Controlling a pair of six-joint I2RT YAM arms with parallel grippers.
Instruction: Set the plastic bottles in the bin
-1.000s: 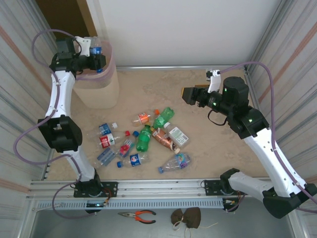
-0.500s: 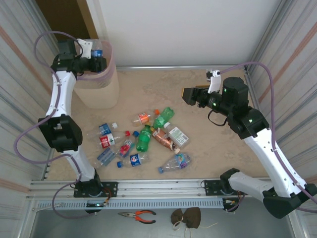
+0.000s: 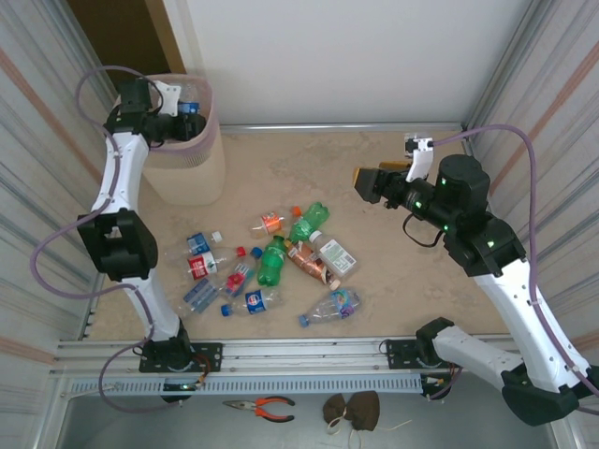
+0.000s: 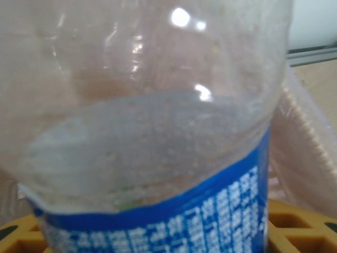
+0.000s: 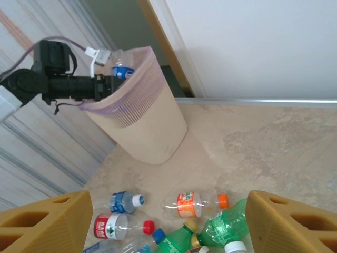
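Plastic bottle (image 4: 158, 132), blue label (image 4: 174, 221), white print perhaps lettering, pinched by left jaws, right jaws spread

The blue-labelled bottle (image 4: 158, 132) in the bin's mouth is blurred, its label print unreadable, its top and base cut off by the edges; it hides most of the left fingers (image 4: 300, 224).

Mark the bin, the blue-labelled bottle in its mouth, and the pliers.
bin (image 3: 192, 178): top external view, on its outer side wall.
blue-labelled bottle (image 5: 122, 72): right wrist view, on its blue label.
pliers (image 3: 274, 404): top external view, on the orange handles.
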